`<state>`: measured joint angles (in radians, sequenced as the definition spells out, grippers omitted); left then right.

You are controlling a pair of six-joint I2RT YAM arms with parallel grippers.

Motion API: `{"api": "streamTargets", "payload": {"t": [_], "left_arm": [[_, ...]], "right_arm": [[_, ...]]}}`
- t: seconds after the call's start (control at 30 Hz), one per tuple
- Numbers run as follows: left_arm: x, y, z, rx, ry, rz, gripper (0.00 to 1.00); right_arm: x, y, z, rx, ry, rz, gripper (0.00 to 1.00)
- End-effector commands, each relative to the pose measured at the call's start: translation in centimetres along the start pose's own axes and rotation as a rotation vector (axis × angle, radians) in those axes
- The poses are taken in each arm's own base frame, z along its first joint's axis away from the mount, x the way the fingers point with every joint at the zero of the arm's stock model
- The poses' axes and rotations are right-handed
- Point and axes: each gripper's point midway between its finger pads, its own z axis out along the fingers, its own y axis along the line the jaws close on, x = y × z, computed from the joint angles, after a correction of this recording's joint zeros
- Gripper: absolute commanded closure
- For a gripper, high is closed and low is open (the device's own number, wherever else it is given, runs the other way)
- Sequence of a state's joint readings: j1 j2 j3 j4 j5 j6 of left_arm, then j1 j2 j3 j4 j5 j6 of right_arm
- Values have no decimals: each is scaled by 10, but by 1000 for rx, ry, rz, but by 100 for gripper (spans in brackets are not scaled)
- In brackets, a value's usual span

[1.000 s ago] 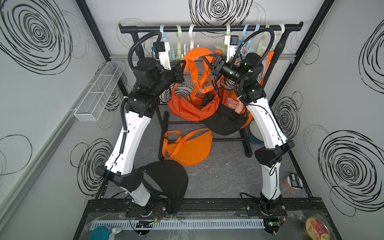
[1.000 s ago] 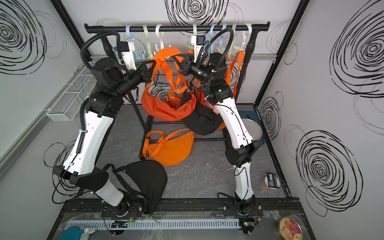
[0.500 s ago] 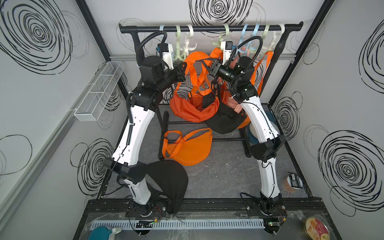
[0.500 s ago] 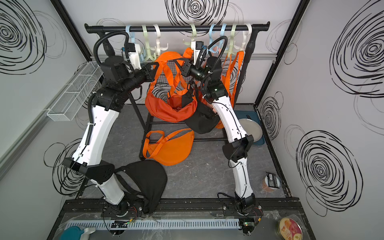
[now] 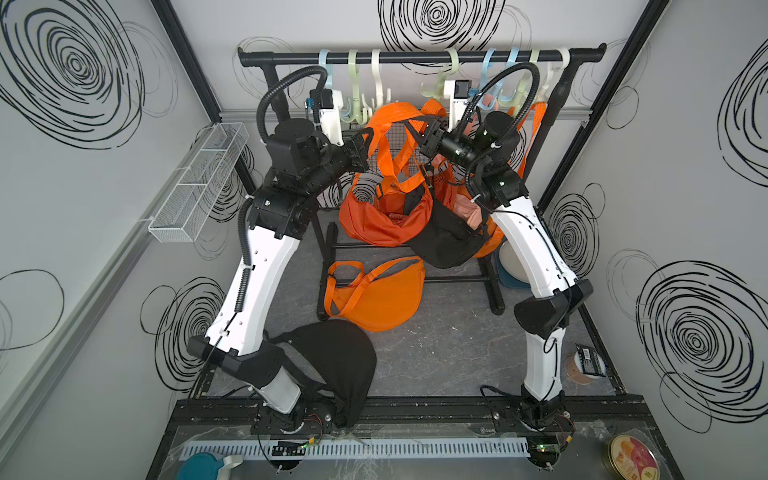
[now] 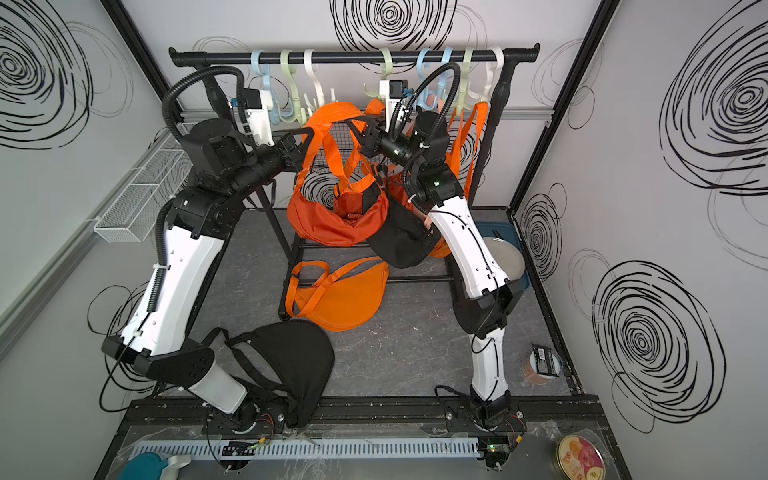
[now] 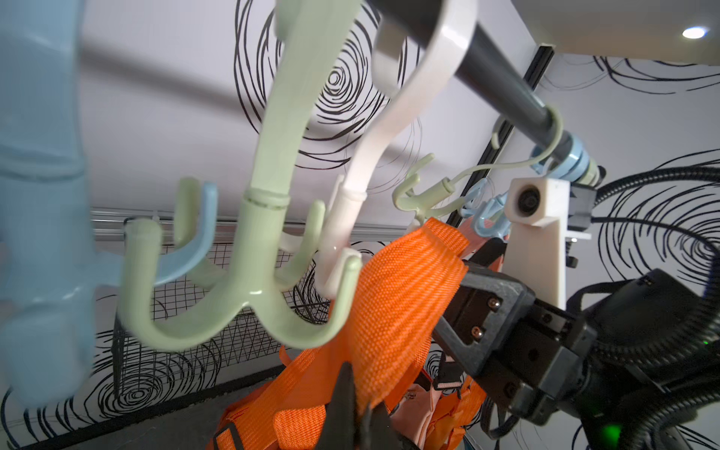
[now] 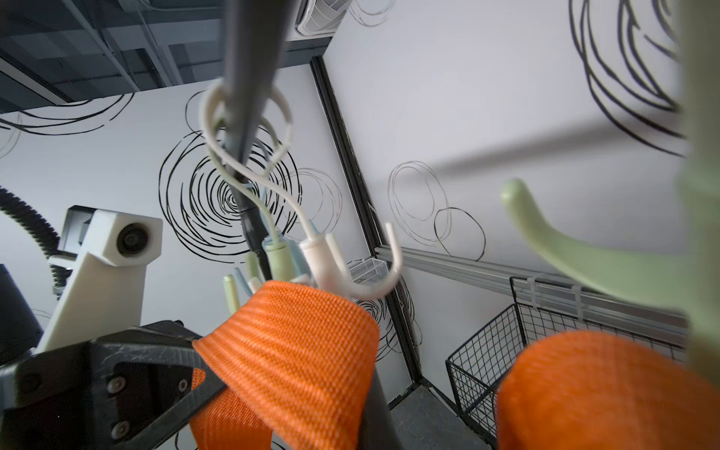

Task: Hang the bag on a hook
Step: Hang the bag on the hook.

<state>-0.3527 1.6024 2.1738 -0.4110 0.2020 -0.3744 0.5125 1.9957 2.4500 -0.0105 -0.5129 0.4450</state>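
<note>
The orange bag (image 5: 382, 220) (image 6: 332, 224) hangs in the air below the rack by its wide orange strap (image 5: 390, 120). My left gripper (image 5: 368, 139) (image 6: 305, 139) is shut on one side of the strap loop. My right gripper (image 5: 424, 133) (image 6: 361, 133) is shut on the other side. In the left wrist view the strap (image 7: 397, 296) rises from my left gripper (image 7: 358, 409) and lies against a prong of the green hook (image 7: 249, 272) and the white hook (image 7: 350, 233). Whether it sits on a prong I cannot tell. In the right wrist view the strap (image 8: 296, 343) arches just under the white hook (image 8: 350, 272).
Several coloured hooks hang along the black rail (image 5: 415, 56). A black bag (image 5: 449, 241) and another orange one (image 5: 532, 124) hang at the right. A second orange bag (image 5: 374, 295) and a black bag (image 5: 336, 361) lie on the floor. A wire basket (image 5: 195, 187) is on the left wall.
Half a second ago both arms stretched further toward the rail; they have since drawn back to about where they were a second ago. Both grippers keep their hold on the strap.
</note>
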Motion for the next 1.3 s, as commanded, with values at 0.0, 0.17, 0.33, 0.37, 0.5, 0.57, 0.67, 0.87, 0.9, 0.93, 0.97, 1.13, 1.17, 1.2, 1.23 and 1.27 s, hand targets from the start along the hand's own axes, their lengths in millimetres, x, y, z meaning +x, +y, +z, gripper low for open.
{"api": "streamTargets", "payload": {"t": [0.0, 0.17, 0.33, 0.37, 0.5, 0.57, 0.67, 0.87, 0.9, 0.93, 0.97, 1.13, 1.17, 1.2, 1.23, 1.27], "left_arm": [[-49, -11, -27, -1, -178, 50, 100], [-50, 16, -13, -54, -159, 5, 100], [-43, 25, 1, -71, -119, -6, 100], [-42, 27, 2, -80, -115, -3, 100], [-47, 36, -6, -127, -127, 27, 100], [-53, 38, -12, -135, -151, 31, 100], [-62, 38, -20, -140, -181, 36, 100], [-79, 33, -40, -155, -267, 63, 100], [-83, 32, -45, -159, -293, 70, 100], [-85, 33, -50, -172, -314, 76, 100], [-88, 36, -54, -194, -332, 83, 100], [-87, 45, -53, -244, -322, 101, 100], [-86, 47, -51, -250, -318, 100, 100], [-86, 49, -50, -258, -318, 103, 100], [-88, 50, -50, -269, -323, 106, 100], [-88, 52, -49, -279, -324, 114, 100]], "right_arm": [[-57, 37, -18, 7, -155, -154, 100], [-57, 27, -9, 29, -159, -157, 100], [-50, -2, 0, 61, -174, -146, 100], [-48, -10, 1, 75, -178, -145, 100], [-51, -24, -1, 99, -191, -160, 100], [-54, -22, 0, 98, -202, -182, 100], [-57, -20, 0, 121, -220, -228, 100], [-67, -25, -4, 154, -252, -270, 100], [-67, -25, -4, 161, -258, -278, 100], [-67, -23, -3, 165, -263, -292, 100], [-67, -23, -2, 179, -270, -307, 100], [-65, -34, 2, 245, -298, -358, 100], [-65, -38, 2, 255, -303, -361, 100], [-65, -41, 2, 267, -308, -366, 100], [-66, -43, 1, 277, -316, -374, 100], [-67, -45, 1, 285, -322, -377, 100]]}}
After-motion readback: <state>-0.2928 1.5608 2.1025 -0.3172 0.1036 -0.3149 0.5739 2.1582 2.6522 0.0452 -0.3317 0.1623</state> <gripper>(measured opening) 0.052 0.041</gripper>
